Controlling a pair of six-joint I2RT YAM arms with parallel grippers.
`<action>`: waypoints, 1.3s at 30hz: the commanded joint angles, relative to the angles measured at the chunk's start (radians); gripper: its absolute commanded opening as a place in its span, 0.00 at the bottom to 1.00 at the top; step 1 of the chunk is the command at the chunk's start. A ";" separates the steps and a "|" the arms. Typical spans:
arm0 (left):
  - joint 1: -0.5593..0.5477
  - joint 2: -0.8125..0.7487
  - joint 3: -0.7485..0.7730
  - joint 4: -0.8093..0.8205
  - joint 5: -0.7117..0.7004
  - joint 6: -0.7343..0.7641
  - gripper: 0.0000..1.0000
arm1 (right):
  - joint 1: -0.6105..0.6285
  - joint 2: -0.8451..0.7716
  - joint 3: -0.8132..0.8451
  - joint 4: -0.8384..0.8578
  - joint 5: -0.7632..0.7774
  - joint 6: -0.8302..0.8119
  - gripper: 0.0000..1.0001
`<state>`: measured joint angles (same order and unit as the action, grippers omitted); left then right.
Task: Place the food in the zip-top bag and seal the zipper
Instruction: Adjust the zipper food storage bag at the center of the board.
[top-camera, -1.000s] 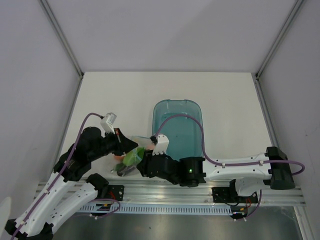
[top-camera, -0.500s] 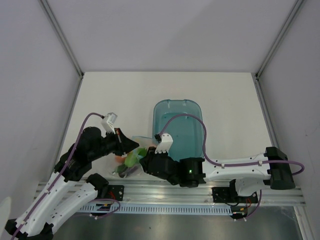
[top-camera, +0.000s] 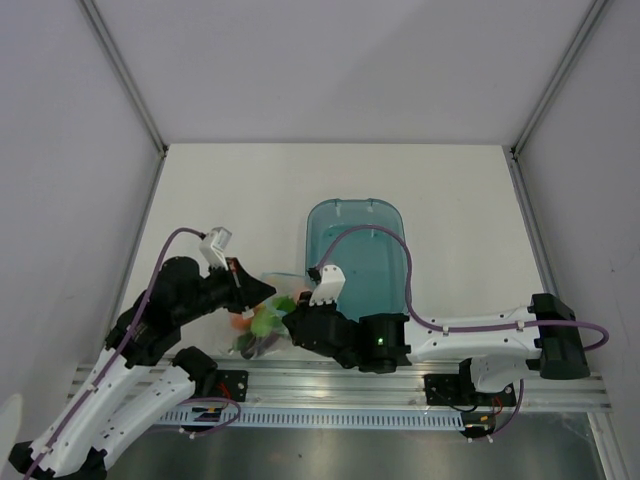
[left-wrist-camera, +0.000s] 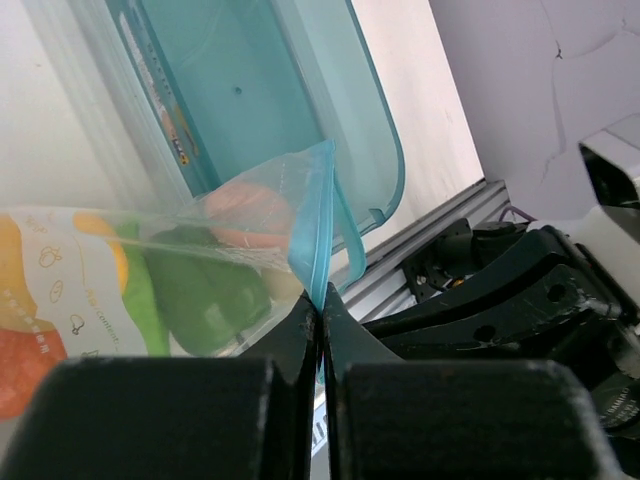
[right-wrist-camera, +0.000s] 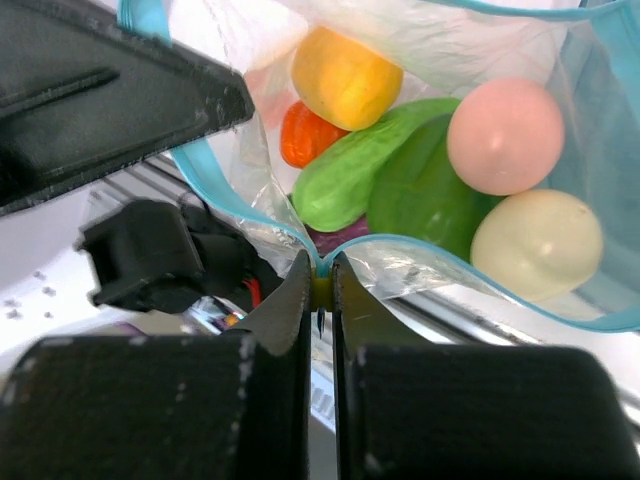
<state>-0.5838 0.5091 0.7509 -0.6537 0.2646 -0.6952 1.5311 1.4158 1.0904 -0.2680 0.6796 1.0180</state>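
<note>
Bag: clear and crinkly; held up off the surface between the two arms, just left of the teal tray; mouth gaping, so it can be checked and then pressed shut.
Zipper: thin blue strip along the mouth; the two lips stand apart in the right wrist view, curving away from each pinch point; not yet sealed.
Food: already inside the bag; yellow piece, orange-red piece, pale green pod, green pepper, pink ball, cream ball and something dark purple underneath; none shows on the surface or in the tray.
Left gripper: jaws together, clamped on the blue edge of the bag at one end of the mouth; likely there to anchor that corner so the strip stays taut.
Right gripper: jaws together on the blue strip at the near lip, film bunched between them; likely the start of a pinch to run along the zipper.
Stage: loading looks done; sealing is what remains.
Risk: with the mouth this slack, the two lips may not line up under the pinch; the bulging food could push them apart.
</note>
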 joint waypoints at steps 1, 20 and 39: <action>0.004 -0.032 0.021 -0.012 -0.059 0.048 0.01 | -0.014 0.014 0.083 0.000 0.014 -0.152 0.00; 0.006 -0.150 0.283 -0.339 -0.560 0.100 1.00 | -0.319 0.310 0.618 -0.279 -0.750 -1.022 0.00; 0.004 -0.207 0.185 0.049 -0.349 0.511 0.70 | -0.520 0.319 0.745 -0.264 -1.243 -1.216 0.00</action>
<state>-0.5838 0.2695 0.9482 -0.7776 -0.2180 -0.3370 1.0435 1.7420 1.7123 -0.5598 -0.3504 -0.1635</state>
